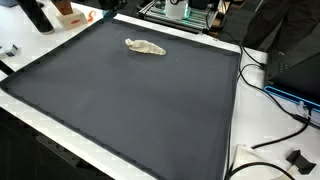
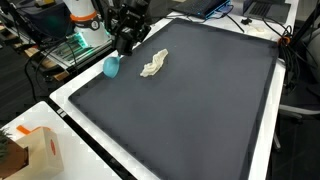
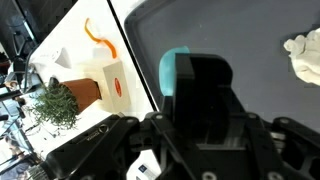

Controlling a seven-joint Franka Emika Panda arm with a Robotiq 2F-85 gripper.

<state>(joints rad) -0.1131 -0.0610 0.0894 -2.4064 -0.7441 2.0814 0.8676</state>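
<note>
My gripper hangs over the far left edge of the dark mat. It looks shut on a light-blue object, held just above the mat's edge. In the wrist view the light-blue object shows past the black fingers, which hide most of it. A crumpled beige cloth lies on the mat just right of the gripper. It also shows in the wrist view and in an exterior view. The gripper is at the top edge of that view's frame.
A white table rim surrounds the mat. A small box with orange marks and a green sprig sit on a separate white table. Green-lit equipment stands behind the mat. Cables run along one side.
</note>
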